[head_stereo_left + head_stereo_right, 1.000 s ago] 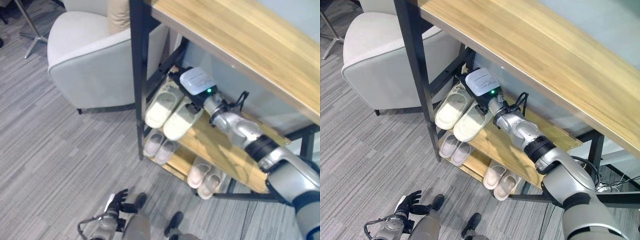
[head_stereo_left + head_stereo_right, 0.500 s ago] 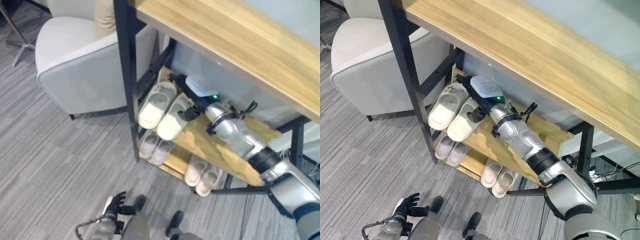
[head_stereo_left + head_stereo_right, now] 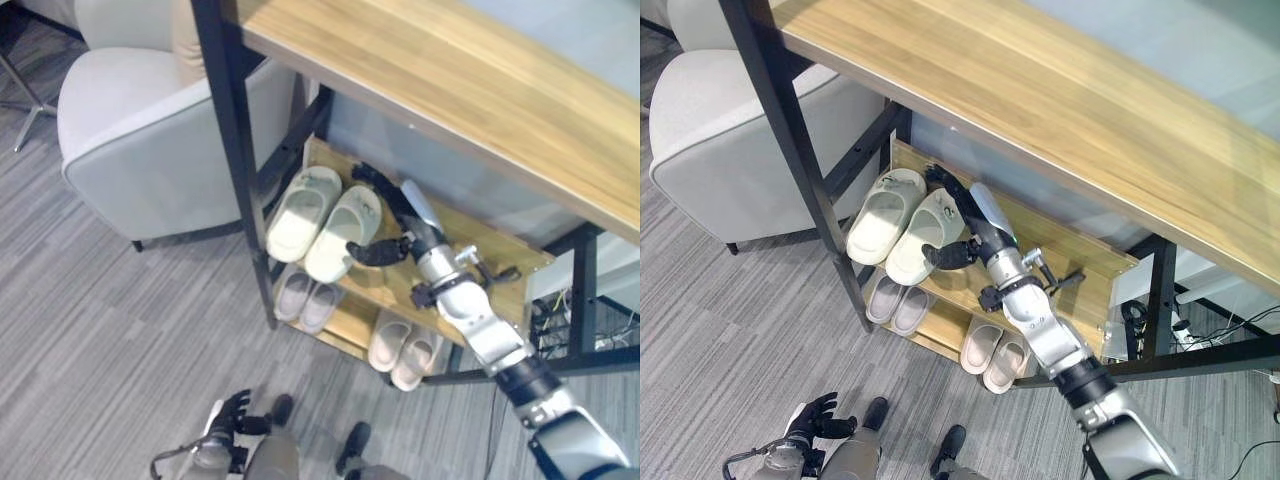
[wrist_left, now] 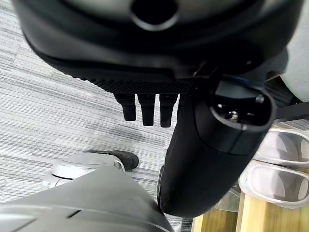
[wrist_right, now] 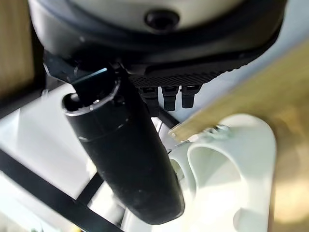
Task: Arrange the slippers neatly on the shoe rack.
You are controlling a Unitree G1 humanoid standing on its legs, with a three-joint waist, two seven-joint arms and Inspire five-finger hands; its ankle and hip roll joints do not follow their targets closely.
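A: Status pls. Which step?

B: Slippers, cream pair [image 3: 325, 215], sit side by side on the middle shelf [image 3: 470, 285] of the shoe rack [image 3: 232, 130], at its armchair end, toes pointing in to the wall. My right hand [image 3: 385, 215] is just beside the inner slipper's toe end, fingers straight and spread, thumb [image 3: 375, 251] stuck out low near the slipper's side. I hold nothing. I can't tell if a fingertip touches the slipper.

A: So placing's done?

B: Looks like it to me. I'd call this the tidy-up or let-go step. The 2 cream slippers lie touching along their sides, roughly parallel, toes about level.

A: Next move?

B: Judgement only: if the pair needs squaring, a light push w/ flat fingers on the heel; otherwise pull the arm out from under the top board [image 3: 1060, 100] w/o clipping the black post or dragging a slipper along.

A: What's on the other shelves?

B: Bottom shelf [image 3: 350, 322] has 2 smaller pale pairs: 1 pair [image 3: 305, 297] under the cream ones, another pair [image 3: 404, 347] further along. Rest of the middle shelf is bare wood.

A: Left hand?

B: Left hand [image 3: 228, 413] hangs low over the grey floor [image 3: 110, 310], idle, fingers loose and apart, nothing in it.
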